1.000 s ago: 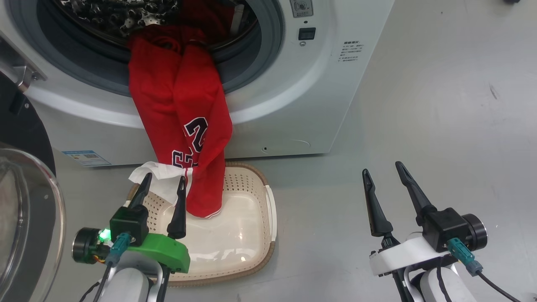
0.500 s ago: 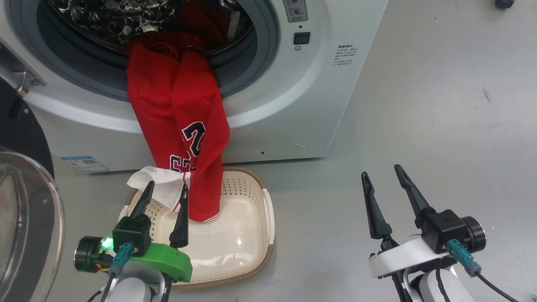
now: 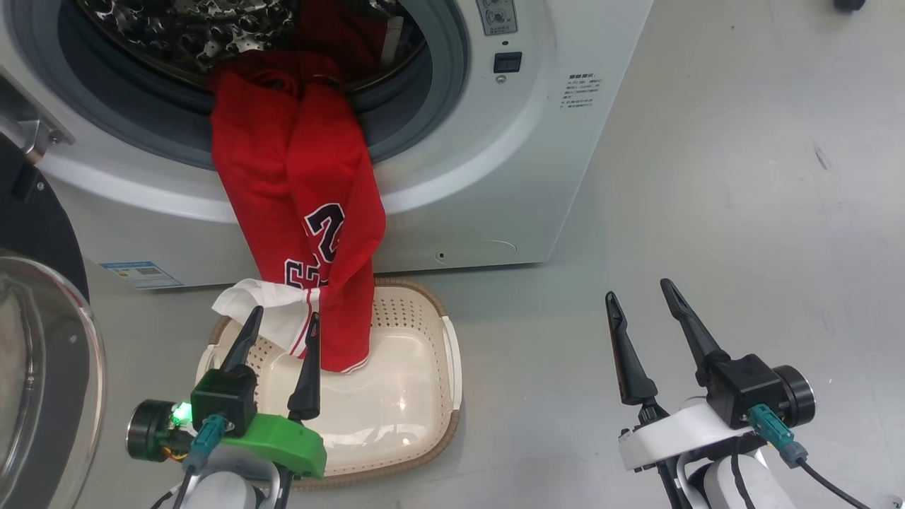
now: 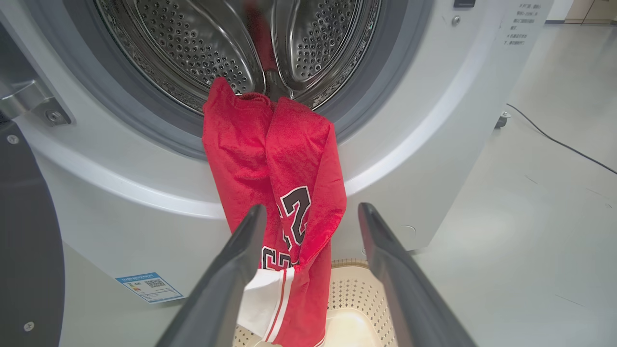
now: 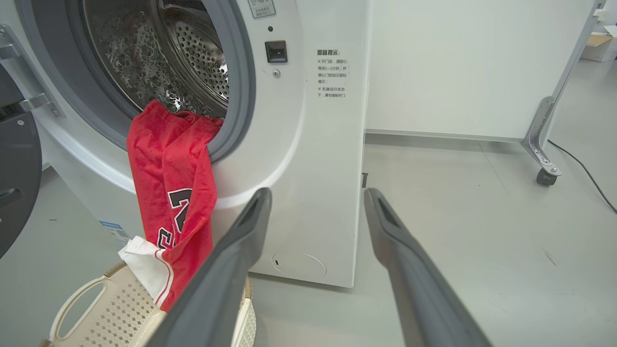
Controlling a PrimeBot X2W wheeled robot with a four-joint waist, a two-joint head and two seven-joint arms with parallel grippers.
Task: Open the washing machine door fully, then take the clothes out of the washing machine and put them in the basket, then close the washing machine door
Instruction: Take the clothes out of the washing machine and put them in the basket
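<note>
Washer [image 3: 495,177] is my landmark. The door [image 3: 42,367] is swung open off the washer's left side, with the glass bulge low by my left arm.

The clothes [image 3: 297,191], a red jersey with dark numbers, hang out of the drum [image 4: 202,43]. They go over the grey gasket [image 3: 438,92] and down the washer's front panel, and the bottom end dips into the basket [image 3: 417,417]. A white piece at the hem drapes over the basket rim on the washer side. There is more red further back inside the drum.

The basket is on the floor [image 3: 707,177], right against the washer's front, under the opening. The blue sticker [image 3: 131,272] is low on the washer's front, left of the basket.

My left gripper [image 3: 286,312] is in front of the washer, over the basket's near-left part, fingers spread wide and pinching nothing. The tips are up by the white hem. In the left wrist view the jersey sits in the gap between my fingers, but I cannot tell if it touches them.

My right gripper [image 3: 638,288] is in front of the washer's right corner, over bare floor and well apart from the basket. Its fingers are spread and empty.
</note>
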